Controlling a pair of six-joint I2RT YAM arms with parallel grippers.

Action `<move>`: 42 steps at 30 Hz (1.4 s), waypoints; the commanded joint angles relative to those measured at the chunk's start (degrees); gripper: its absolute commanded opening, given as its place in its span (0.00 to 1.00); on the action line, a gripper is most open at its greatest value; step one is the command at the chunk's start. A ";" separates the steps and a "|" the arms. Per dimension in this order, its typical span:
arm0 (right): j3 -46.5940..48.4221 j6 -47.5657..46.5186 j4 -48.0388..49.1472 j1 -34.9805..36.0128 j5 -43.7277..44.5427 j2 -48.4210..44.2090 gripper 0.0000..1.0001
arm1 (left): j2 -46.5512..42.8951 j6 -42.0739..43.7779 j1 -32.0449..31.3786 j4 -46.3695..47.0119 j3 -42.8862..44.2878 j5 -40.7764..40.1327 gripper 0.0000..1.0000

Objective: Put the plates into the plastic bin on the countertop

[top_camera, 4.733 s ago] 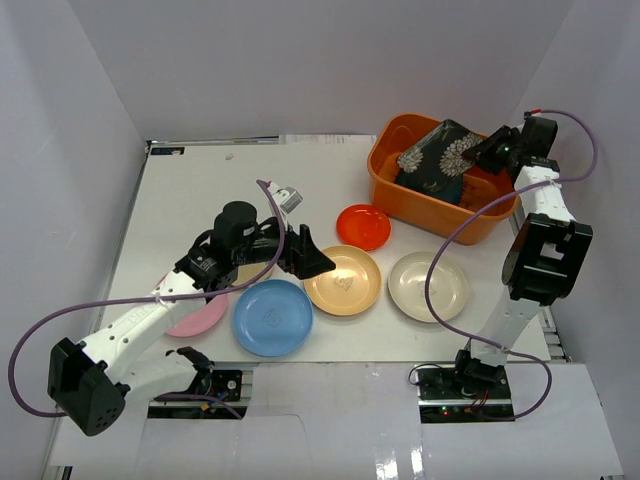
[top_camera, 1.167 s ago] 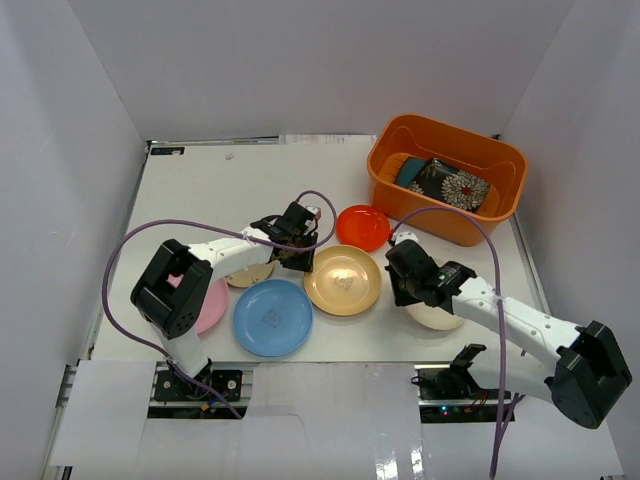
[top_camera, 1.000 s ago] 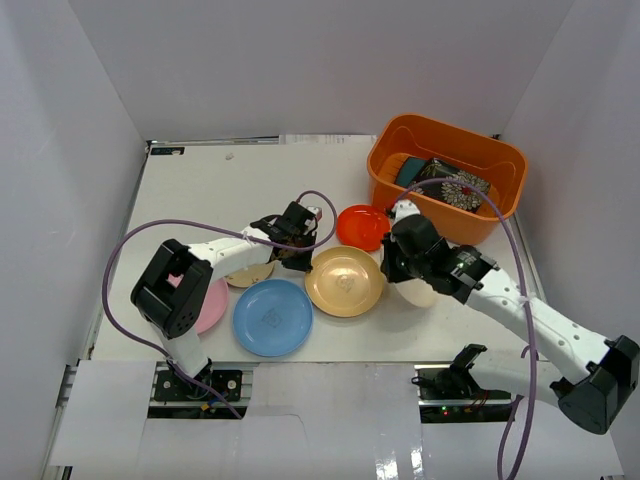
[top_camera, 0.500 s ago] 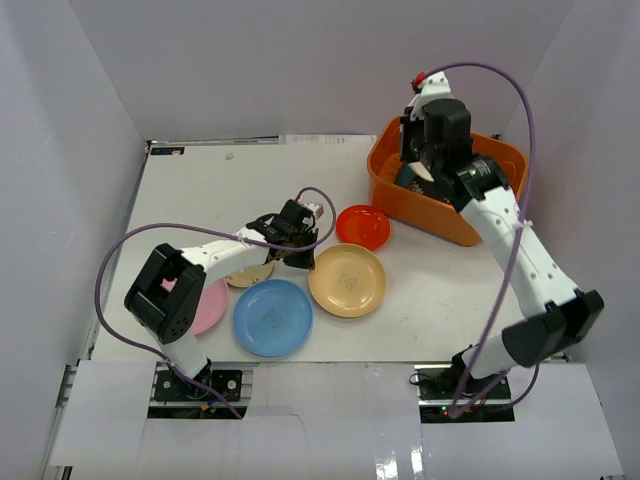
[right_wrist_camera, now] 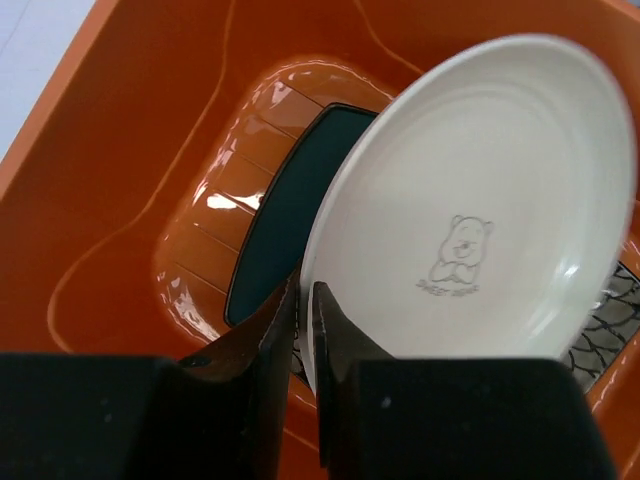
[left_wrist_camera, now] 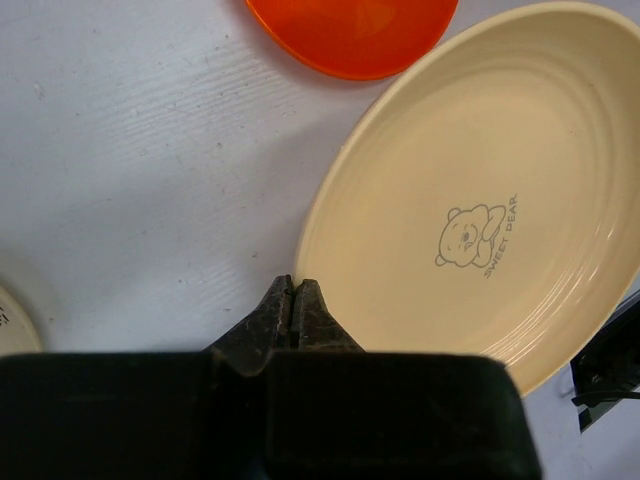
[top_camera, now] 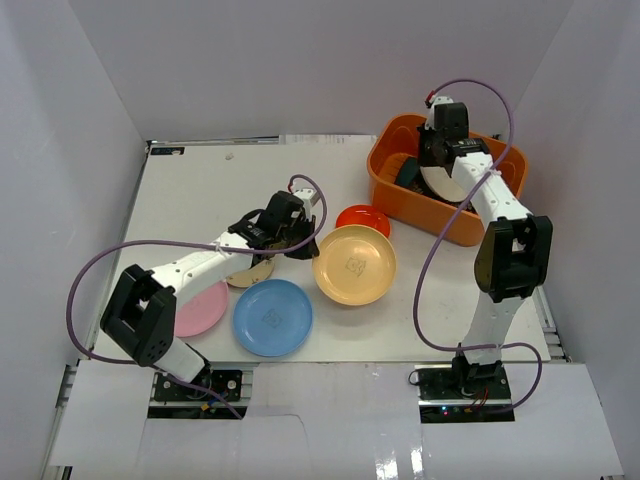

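Note:
My left gripper (left_wrist_camera: pixel 295 288) is shut on the near rim of the yellow-orange plate (left_wrist_camera: pixel 470 200), which hangs tilted above the countertop (top_camera: pixel 200 200) and covers the front edge of the red plate (top_camera: pixel 365 216). In the top view the left gripper (top_camera: pixel 300 240) is just left of that plate (top_camera: pixel 355 265). My right gripper (right_wrist_camera: pixel 303 290) is inside the plastic bin (right_wrist_camera: pixel 120 150). Its jaws stand slightly apart around the rim of the cream plate (right_wrist_camera: pixel 480 200), which leans on the teal plate (right_wrist_camera: pixel 280 220) and the black floral plate (right_wrist_camera: pixel 612 310).
On the countertop lie a blue plate (top_camera: pixel 272 317), a pink plate (top_camera: pixel 198 310) partly under the left arm, and a small beige plate (top_camera: pixel 255 272). The orange bin (top_camera: pixel 430 212) stands at the back right by the white wall. Purple cables loop over both arms.
The right arm carried the cream plate from the countertop up into the bin, and its jaws have parted a little. The left gripper lifted and tilted the yellow-orange plate.

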 commanded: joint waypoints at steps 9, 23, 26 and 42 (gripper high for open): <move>-2.14 5.57 4.05 0.44 -5.51 -9.23 0.80 | -0.82 -0.36 0.18 -0.45 7.44 -1.61 0.00; -42.72 7.78 13.02 8.79 -16.34 -44.13 0.95 | 2.52 0.44 0.36 -3.96 18.17 -6.19 0.00; -46.52 6.90 11.53 8.87 -13.26 -46.34 0.93 | 1.55 -0.27 0.36 -3.88 17.56 -5.40 0.00; -41.10 14.29 17.50 9.23 -12.21 -40.91 0.08 | -7.58 -0.09 0.36 -0.98 11.50 -4.09 0.72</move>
